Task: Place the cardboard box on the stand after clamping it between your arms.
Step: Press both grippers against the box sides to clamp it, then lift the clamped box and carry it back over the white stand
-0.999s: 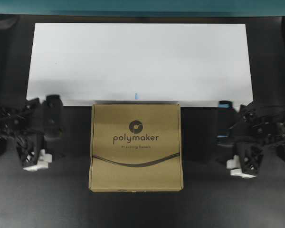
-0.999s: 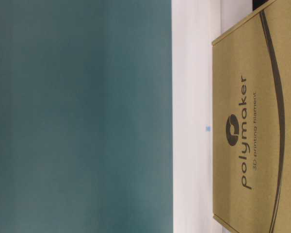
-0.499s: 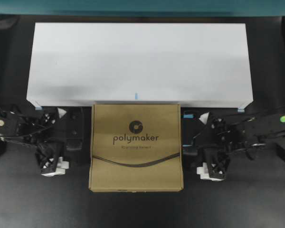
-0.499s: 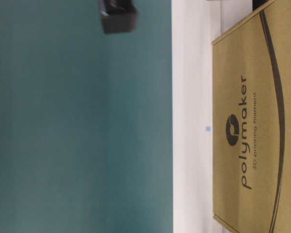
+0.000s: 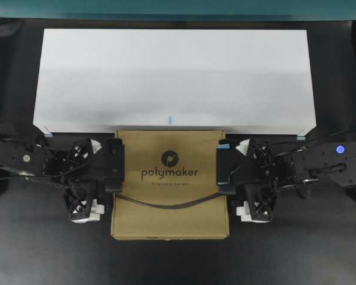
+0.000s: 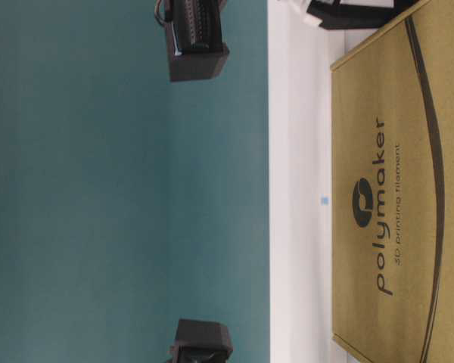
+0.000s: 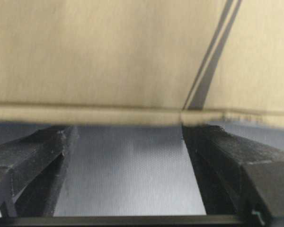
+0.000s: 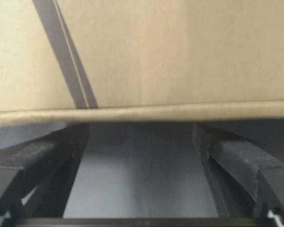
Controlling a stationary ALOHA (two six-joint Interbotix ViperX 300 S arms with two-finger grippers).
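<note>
The cardboard box [image 5: 169, 183] lies flat on the black tabletop [image 5: 166, 261], its far edge just beside the near edge of the stand [image 5: 174, 78], about midway along the stand's width; the box is not on the stand; the left gripper [image 5: 114, 165] sits at the box's left edge and the right gripper [image 5: 225, 168] at its right edge, each overlapping that edge in the overhead view, roughly level with the printed "polymaker" text; both wrist views show the jaws spread wide, the two black fingers [image 7: 33, 163] of the left gripper and those [image 8: 40, 163] of the right gripper well apart, with the box's side edge running across their tips and bare tabletop between them; neither pair of jaws is closed on anything; whether the pads actually press the box's sides cannot be told; the arms reach in from the left and right of the scene
</note>
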